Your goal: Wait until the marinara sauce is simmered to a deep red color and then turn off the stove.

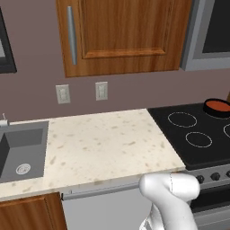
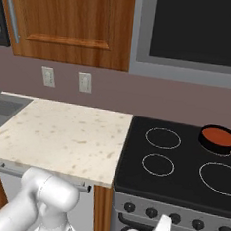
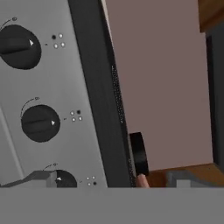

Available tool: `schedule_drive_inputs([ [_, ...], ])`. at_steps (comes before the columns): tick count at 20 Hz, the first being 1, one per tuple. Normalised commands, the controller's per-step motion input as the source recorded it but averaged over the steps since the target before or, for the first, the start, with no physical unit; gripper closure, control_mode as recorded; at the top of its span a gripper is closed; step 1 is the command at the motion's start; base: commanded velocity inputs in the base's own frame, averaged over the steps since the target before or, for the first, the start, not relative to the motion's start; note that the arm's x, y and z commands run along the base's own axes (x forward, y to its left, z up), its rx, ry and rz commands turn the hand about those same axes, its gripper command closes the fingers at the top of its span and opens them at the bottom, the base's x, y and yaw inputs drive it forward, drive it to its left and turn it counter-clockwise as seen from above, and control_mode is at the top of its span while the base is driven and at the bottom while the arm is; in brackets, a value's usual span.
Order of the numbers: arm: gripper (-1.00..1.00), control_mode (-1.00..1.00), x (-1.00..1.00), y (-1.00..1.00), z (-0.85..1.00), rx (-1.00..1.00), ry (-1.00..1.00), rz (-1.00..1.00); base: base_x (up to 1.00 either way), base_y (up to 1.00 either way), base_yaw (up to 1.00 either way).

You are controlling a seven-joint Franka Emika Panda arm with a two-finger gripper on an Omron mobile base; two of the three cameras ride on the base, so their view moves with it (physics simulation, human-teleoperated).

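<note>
From the left base view, we saw the marinara sauce (image 1: pixel 217 105), an orange-red disc in its small black pan (image 1: pixel 208 108), sitting on the far right burner of the stove (image 1: pixel 179 134). The speckled countertop (image 1: pixel 103 148) lay to the stove's left, with a grey sink (image 1: pixel 18 152) beyond it.

From the right base view, the sauce (image 2: pixel 219 136) sat at the back right of the cooktop (image 2: pixel 132 173). The gripper (image 2: pixel 162 230) hung low, just before the row of dark knobs (image 2: pixel 151 213), its fingers spread apart and holding nothing.

In the hand view, we looked along the steel-grey front, with three knobs (image 3: pixel 40 123) close by.
</note>
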Motion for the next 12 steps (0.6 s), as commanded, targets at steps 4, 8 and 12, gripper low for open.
schedule_drive_inputs([
  [4, -1.00, -1.00, 0.35, -0.02, -0.14, 0.01, 0.05, 0.00, 0.00, 0.00, 0.00],
  [8, -1.00, -1.00, 0.36, -0.20, -0.13, 0.09, 0.03, 0.00, 0.00, 0.00, 0.00],
  [12, -1.00, -1.00, 0.14, -0.40, -0.15, 0.23, 0.00, 0.00, 0.00, 0.00, 0.00],
])
